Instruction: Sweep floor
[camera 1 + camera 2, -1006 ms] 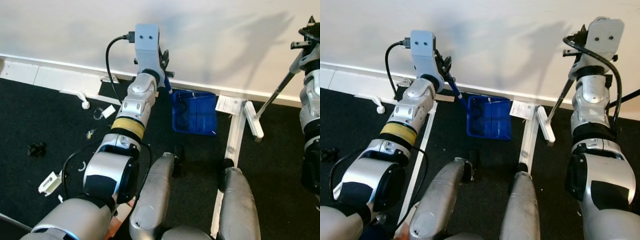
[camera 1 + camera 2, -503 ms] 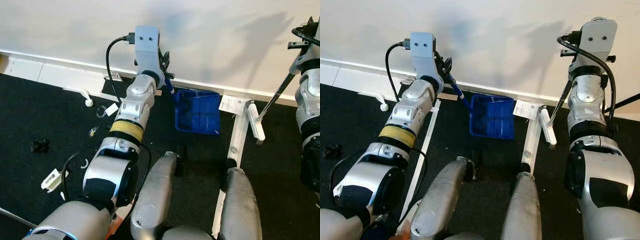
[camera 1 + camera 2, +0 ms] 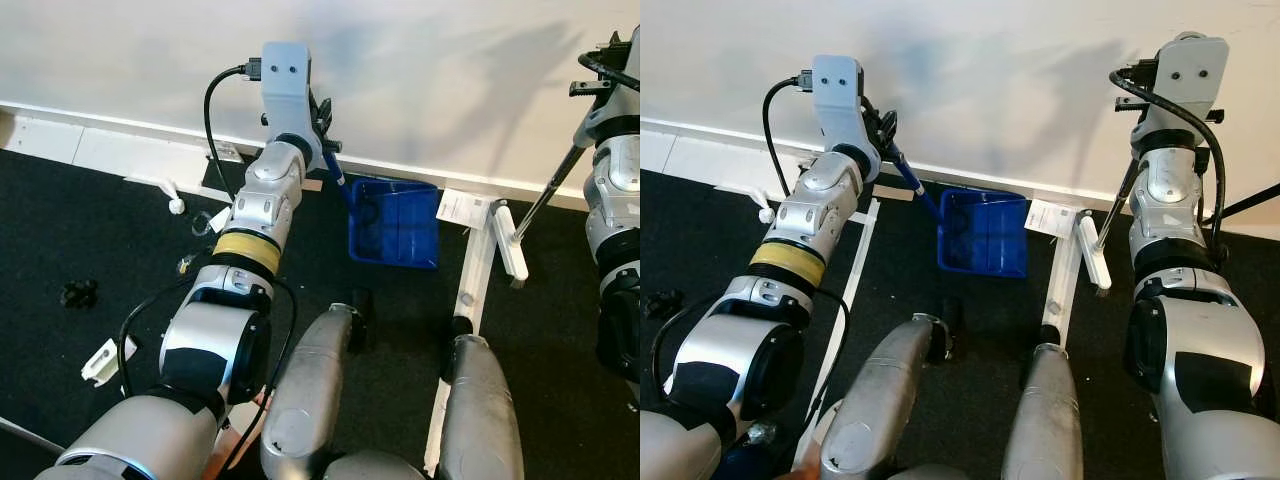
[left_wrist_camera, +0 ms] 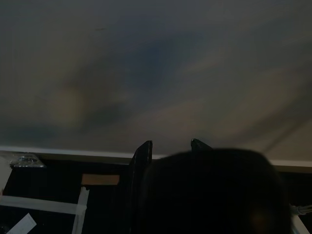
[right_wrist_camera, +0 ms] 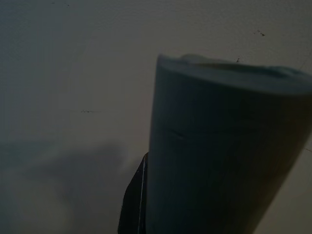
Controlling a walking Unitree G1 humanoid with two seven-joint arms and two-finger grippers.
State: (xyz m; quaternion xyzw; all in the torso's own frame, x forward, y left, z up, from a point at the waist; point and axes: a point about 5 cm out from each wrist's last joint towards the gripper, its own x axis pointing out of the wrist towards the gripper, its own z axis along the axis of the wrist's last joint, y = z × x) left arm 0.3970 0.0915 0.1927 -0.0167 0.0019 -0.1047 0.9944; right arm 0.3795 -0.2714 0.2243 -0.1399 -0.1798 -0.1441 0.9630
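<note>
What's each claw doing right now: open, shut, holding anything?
Left claw: shut on the blue dustpan's handle, the dustpan resting on the floor by the wall.
Right claw: shut on the broom handle.

White wall (image 3: 450, 90) with soft shadows, white baseboard (image 3: 100, 150), black carpet floor (image 3: 80, 230) marked with white tape lines (image 3: 855, 290).

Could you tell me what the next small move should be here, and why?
Probably swing the broom in the right tool left, toward the dustpan. The left tool holds the pan flat on the dark floor by the wall, while the broom head rests to its right, apart from it.
</note>
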